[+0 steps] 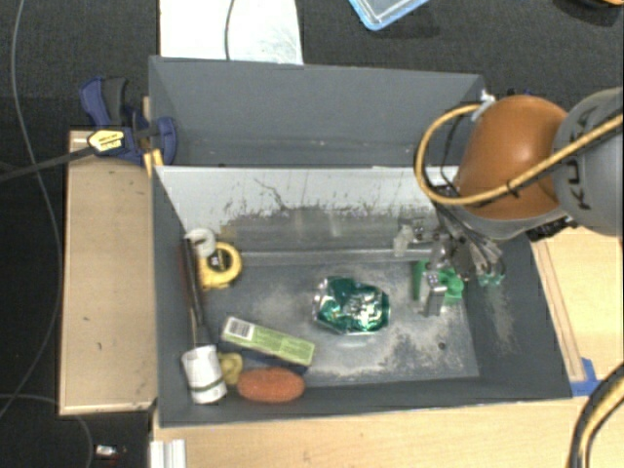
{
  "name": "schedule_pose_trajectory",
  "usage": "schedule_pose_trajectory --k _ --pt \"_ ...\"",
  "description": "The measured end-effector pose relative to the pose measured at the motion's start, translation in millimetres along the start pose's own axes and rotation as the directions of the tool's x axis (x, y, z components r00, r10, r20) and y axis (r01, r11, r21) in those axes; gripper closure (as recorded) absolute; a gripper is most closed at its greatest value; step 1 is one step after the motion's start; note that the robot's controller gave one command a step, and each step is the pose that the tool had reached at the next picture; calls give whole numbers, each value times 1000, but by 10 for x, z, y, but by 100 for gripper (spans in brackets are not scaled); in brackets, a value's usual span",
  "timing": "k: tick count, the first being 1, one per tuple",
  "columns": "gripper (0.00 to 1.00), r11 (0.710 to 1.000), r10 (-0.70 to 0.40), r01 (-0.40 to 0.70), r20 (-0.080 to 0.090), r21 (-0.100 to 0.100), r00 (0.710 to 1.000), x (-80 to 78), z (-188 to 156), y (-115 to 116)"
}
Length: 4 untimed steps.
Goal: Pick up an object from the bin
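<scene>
Your gripper [444,289] sits low at the right of the grey metal bin [312,115], spread or closed you cannot tell, with the crumpled green foil wrapper [351,306] lying mid-floor just beside it, toward the view's left.

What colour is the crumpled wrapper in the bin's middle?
The wrapper is shiny green and silver, seen in the camera view.

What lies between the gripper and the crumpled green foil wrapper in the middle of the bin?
Nothing: in the camera view, only bare, scuffed bin floor separates the gripper from the crumpled green foil wrapper.
</scene>
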State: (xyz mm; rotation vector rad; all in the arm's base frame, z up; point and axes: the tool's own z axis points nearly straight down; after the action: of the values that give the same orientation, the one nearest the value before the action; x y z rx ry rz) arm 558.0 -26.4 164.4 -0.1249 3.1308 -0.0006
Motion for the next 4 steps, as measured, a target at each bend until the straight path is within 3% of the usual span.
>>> schedule_pose_trajectory --k 1,2,3,4 --pt "0 998 -59 59 5 -1 998 -148 36 875" --pt "0 976 -216 216 -5 -1 976 -75 226 876" --pt "0 995 -97 97 3 -2 995 11 933 777" --pt "100 991 -137 137 8 0 991 54 937 646"
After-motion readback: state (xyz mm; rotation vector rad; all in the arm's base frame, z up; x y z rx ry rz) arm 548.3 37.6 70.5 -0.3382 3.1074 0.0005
